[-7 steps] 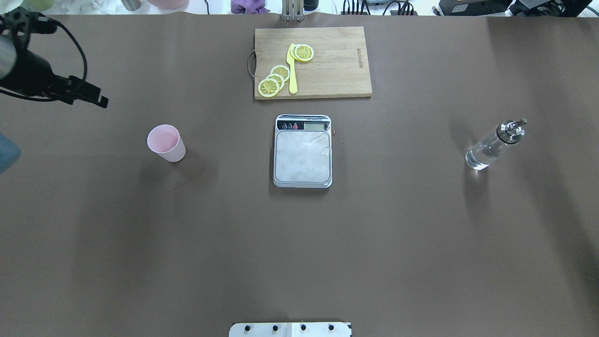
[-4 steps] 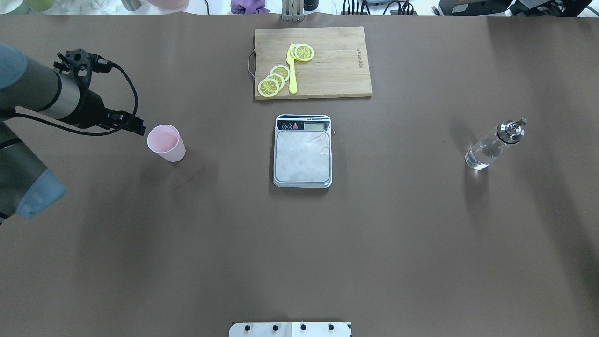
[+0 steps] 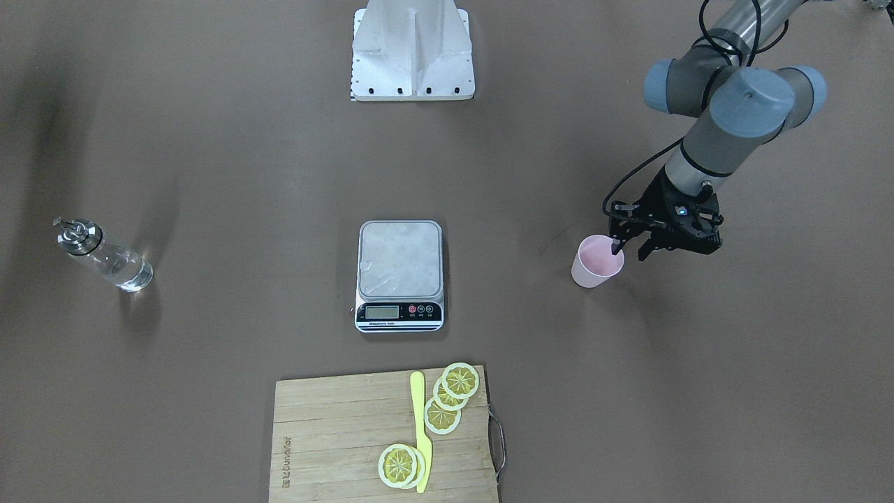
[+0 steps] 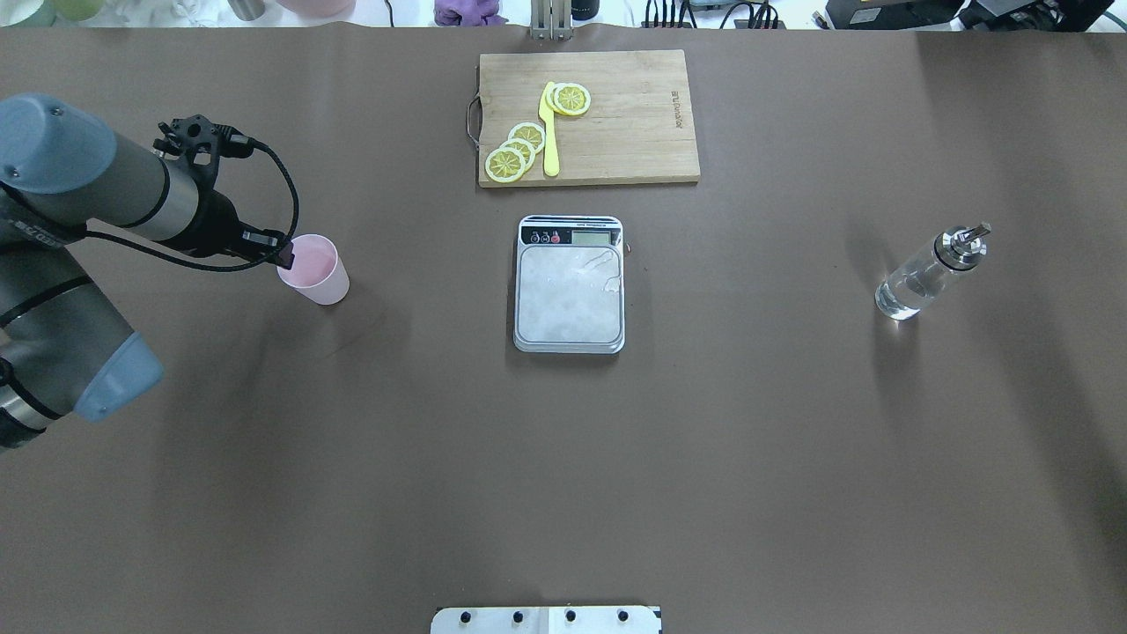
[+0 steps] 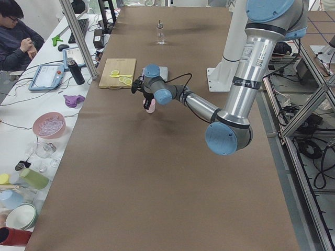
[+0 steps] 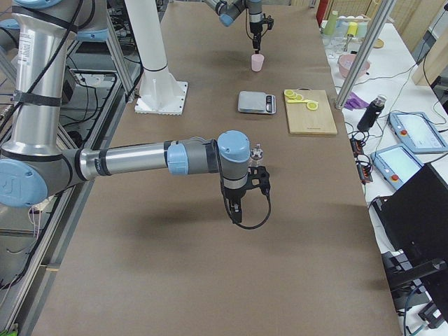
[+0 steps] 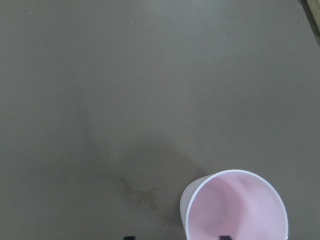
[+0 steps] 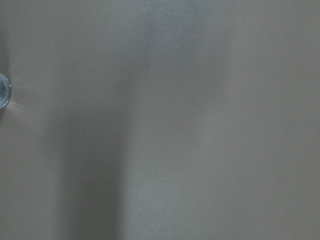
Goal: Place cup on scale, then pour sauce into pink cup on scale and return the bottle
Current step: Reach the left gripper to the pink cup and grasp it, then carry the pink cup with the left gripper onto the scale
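2 fingertips of the left gripper (image 3: 628, 253) stand wide apart in the front view, 1 inside the cup (image 3: 591, 271), 1 outside it. Overhead, the cup stands on the table (image 4: 563, 484), well apart from the scale (image 4: 570, 291); the bottle (image 4: 920, 277) stands far on the scale's other side. In the right side view, whether the right gripper (image 6: 236, 208) is spread or closed cannot be told.

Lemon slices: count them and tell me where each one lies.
5 lemon slices, all on the cutting board: three overlapping in a row between the yellow knife and the board's handle, two stacked at the knife's far end. Others could hide beneath.
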Controlling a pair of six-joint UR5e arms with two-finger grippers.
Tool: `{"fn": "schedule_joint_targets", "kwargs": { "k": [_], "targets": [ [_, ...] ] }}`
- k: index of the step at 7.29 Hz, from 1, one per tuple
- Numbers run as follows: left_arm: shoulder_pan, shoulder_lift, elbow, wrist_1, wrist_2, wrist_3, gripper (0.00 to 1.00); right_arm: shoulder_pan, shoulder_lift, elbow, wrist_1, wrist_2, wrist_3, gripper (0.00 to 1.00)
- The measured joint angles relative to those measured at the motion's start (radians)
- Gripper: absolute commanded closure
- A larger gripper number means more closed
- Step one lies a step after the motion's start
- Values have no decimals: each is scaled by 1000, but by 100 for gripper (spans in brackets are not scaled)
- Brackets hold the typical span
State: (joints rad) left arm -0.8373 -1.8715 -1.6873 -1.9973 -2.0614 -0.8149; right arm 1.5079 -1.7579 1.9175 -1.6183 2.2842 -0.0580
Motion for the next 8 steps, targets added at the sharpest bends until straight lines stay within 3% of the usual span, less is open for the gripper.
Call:
{"fn": "schedule_joint_targets", "kwargs": {
  "k": [3,8],
  "targets": [
    [4,-30,38,-3,0,0,100,0,0,0,0,0,1,0],
    [4,-49,19,2,12,-4,100,0,1,1,0,1,1,0]
  ]
}}
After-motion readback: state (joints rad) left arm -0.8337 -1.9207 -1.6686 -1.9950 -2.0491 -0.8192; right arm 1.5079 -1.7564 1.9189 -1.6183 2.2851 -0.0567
